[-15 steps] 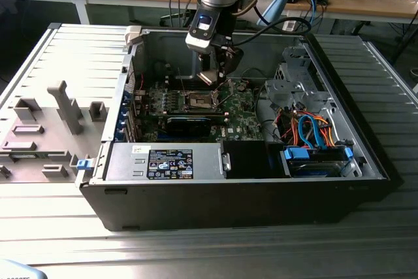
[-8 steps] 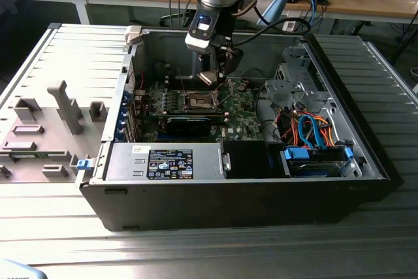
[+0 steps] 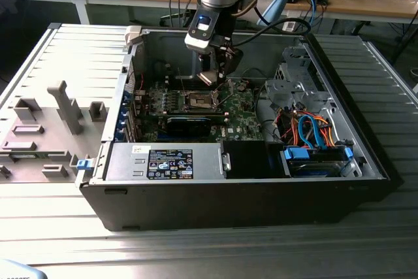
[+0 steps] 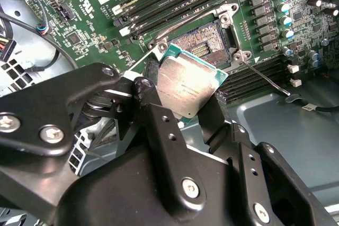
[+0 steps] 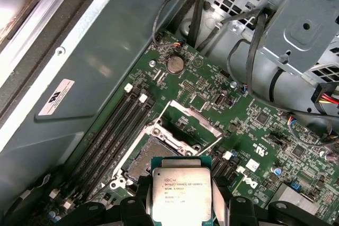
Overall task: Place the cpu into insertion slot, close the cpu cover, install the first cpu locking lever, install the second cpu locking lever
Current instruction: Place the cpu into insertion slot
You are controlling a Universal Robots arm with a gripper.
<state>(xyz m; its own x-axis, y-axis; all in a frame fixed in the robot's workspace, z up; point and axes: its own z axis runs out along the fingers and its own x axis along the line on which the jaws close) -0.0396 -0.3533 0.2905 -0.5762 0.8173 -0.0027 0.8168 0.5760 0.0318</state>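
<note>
Nearest to me, an open computer case point(image 3: 228, 194) lies on its side on a ridged grey metal desk point(image 3: 196, 253), its green motherboard point(image 3: 241, 122) facing up. Above the board hangs the arm's black claw point(image 3: 212, 76), clenched on the cpu point(image 4: 185, 83). In both wrist views the flat silver-grey chip sits pinched by two opposite edges between the claw's fingers point(image 4: 153, 104), slightly tilted and clear of the board. Just beyond and below it is the insertion slot point(image 5: 143, 160), bare, its field of contacts exposed, so the chip is not yet seated. Past the slot, in the first wrist view, the cpu cover point(image 5: 196, 114) stands swung up on its hinge, a thin silvery frame with the board visible through its cut-out. In the second wrist view one thin locking lever point(image 4: 262, 78) sticks out from the slot's corner, its hooked end loose over the case floor, and a second lever point(image 4: 177, 24) curves along the far side of the slot, apparently unlatched. By my judgement none of the four steps is finished: placing, closing and both levers remain.
</note>
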